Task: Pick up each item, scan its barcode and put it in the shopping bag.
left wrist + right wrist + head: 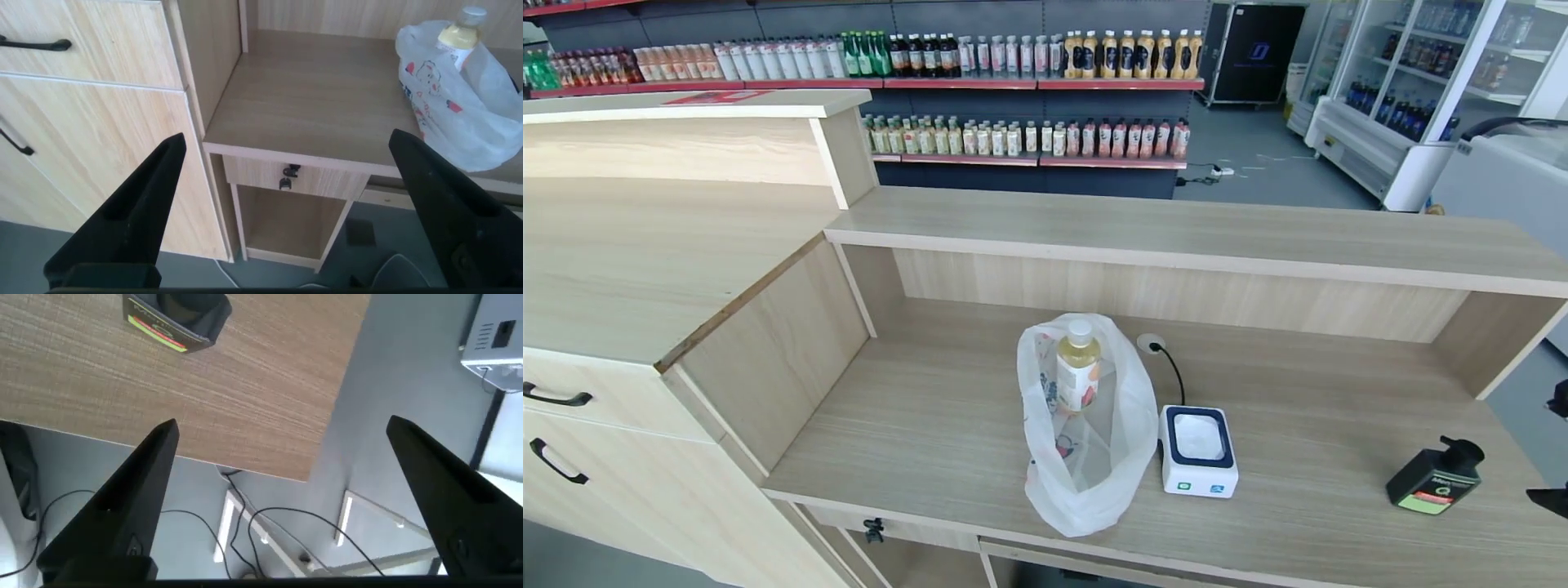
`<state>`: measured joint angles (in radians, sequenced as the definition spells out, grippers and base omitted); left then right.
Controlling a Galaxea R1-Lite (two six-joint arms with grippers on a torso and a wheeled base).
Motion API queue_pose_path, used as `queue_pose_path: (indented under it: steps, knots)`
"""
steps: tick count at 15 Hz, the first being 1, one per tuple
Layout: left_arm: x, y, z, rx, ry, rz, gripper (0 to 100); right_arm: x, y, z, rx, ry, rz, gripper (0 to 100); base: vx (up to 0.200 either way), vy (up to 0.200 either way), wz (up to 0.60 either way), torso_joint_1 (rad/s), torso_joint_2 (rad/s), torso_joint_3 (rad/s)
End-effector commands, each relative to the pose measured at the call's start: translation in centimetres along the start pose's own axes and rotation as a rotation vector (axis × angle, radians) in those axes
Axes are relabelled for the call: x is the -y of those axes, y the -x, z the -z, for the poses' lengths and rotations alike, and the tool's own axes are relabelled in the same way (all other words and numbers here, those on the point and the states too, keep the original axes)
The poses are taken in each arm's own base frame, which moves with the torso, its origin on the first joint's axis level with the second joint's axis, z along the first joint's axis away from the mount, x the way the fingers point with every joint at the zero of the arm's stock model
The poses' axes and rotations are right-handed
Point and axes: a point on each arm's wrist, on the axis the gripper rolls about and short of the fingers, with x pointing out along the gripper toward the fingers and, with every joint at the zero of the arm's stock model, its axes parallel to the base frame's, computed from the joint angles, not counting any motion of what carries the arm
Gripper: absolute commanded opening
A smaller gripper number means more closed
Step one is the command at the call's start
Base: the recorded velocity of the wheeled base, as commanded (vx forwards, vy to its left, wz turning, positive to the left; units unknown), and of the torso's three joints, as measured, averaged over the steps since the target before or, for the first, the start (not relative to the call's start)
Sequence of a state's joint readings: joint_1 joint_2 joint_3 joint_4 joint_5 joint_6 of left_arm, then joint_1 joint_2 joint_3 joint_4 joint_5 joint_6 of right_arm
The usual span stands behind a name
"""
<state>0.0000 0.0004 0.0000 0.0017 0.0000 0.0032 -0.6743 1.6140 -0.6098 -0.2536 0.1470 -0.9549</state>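
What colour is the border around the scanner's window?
Dark blue, and the rest of the scanner is white. It shows best in the head view.

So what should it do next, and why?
Probably raise the right jaws, open off the counter edge, over the black pump bottle: it lies unbagged nearest that arm, while the yellow drink bottle already stands in the shopping bag.

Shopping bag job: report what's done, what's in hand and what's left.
Done: one drink bottle stands inside the shopping bag on the counter. In hand: nothing; the left gripper and right gripper are both open and empty. Left: the dark pump bottle sits on the counter right of the scanner, not yet bagged.
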Motion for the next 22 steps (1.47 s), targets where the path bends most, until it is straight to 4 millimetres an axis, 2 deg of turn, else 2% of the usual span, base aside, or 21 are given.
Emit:
queue_pose_path:
  steps: [1, 11, 14, 22]
  knots:
    - [0.0, 0.0, 0.0, 0.001, 0.0, 0.0, 100, 0.1, -1.6, 1.3, -0.019, -0.031, -0.066, 100, 0.0, 0.0, 0.0, 0.0, 0.0, 0.0]
    - [0.0, 0.0, 0.0, 0.001, 0.0, 0.0, 100, 0.1, -6.8, 1.8, 0.157, 0.035, -0.228, 100, 0.0, 0.0, 0.0, 0.0, 0.0, 0.0]
    - [0.0, 0.0, 0.0, 0.001, 0.0, 0.0, 100, -0.3, -7.9, 2.0, 0.225, 0.12, -0.286, 100, 0.0, 0.0, 0.0, 0.0, 0.0, 0.0]
    - [0.0, 0.0, 0.0, 0.001, 0.0, 0.0, 100, -0.3, -10.6, 2.3, 0.284, 0.126, -0.333, 100, 0.0, 0.0, 0.0, 0.0, 0.0, 0.0]
